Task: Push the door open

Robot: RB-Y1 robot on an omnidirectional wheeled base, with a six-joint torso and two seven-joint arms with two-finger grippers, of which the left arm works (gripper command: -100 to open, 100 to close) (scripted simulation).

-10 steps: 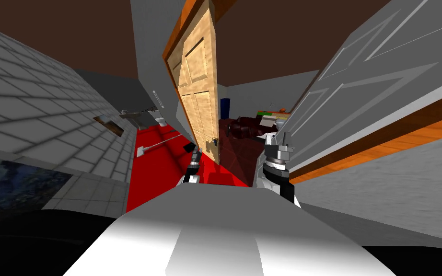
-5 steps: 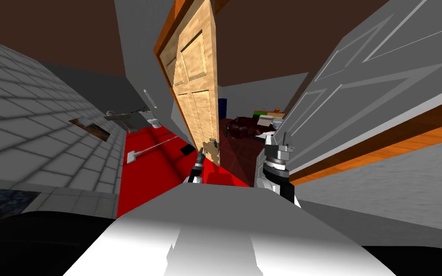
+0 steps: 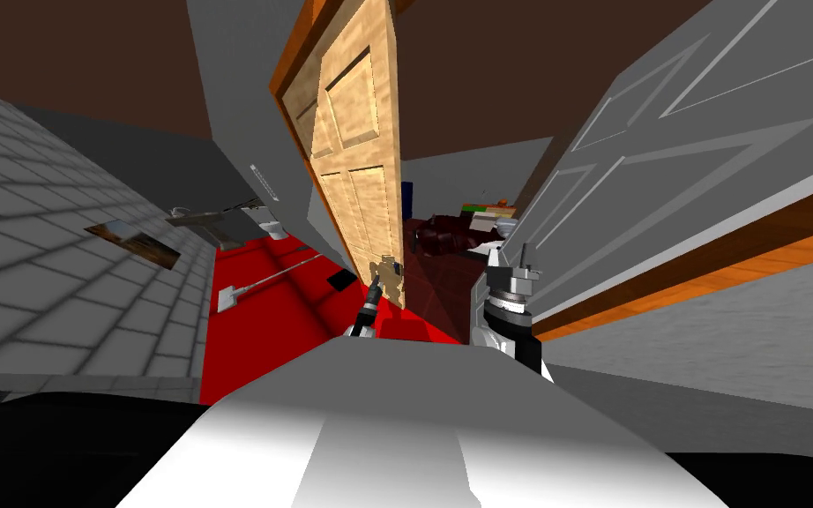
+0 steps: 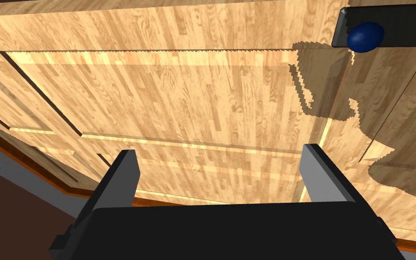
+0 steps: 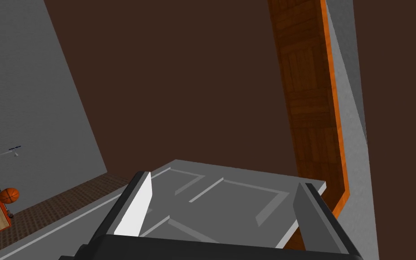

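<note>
A light wooden panelled door (image 3: 356, 150) stands partly open straight ahead, seen nearly edge-on. My left gripper (image 3: 376, 287) is stretched out to its lower part, close by the latch edge. In the left wrist view the wood door (image 4: 193, 104) is close in front of the open left gripper (image 4: 220, 167), with nothing between its fingers. A dark blue knob (image 4: 365, 37) on a dark plate lies off to one side of the fingers. My right gripper (image 3: 510, 260) is held up beside a grey panelled door (image 3: 660, 176). It is open (image 5: 223, 203) and holds nothing.
Left of the wooden door lies a red floor (image 3: 255, 344) with a long-handled tool (image 3: 264, 282), a toilet (image 3: 271, 227) and a sink (image 3: 202, 220). A grey tiled wall (image 3: 43, 238) runs along the left. Dark red furniture (image 3: 444, 247) sits beyond the gap.
My left gripper has reached forward to the wooden door near its latch edge. The head view has turned, so the tiled wall and red floor have slid leftward. The right arm has kept still.
</note>
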